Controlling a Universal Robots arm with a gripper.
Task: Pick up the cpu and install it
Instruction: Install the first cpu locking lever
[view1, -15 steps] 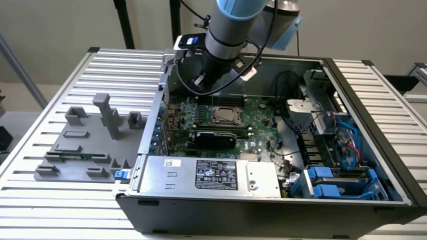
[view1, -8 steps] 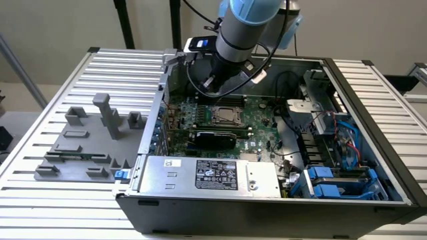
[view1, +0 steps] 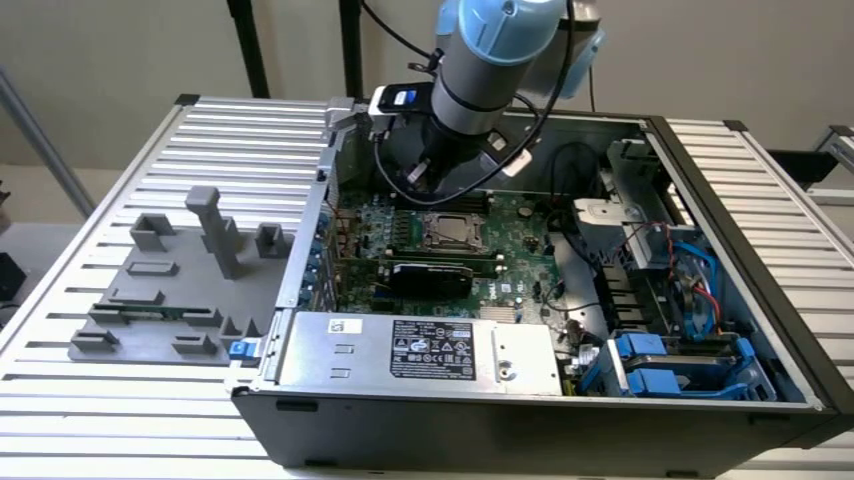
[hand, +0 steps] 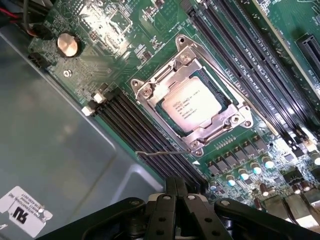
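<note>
Presently: pale silver square cpu (hand: 192, 106) seated in steel-framed socket (hand: 148, 91); your black gripper (hand: 176, 190) closed, empty; check cpu lies flush.

Cpu (hand: 192, 103): pale satin metal top. Socket frame (hand: 150, 92): bright, polished metal. Motherboard (hand: 125, 25): glossy green laminate. Chassis panel (hand: 60, 150): smooth, matt grey sheet metal.

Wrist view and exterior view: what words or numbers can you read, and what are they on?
cpu: printed lines, too small to read.
White sticker on the case panel: blurred print, unreadable.
Black label on the silver box: too small to read.
Nothing can be quoted.
</note>
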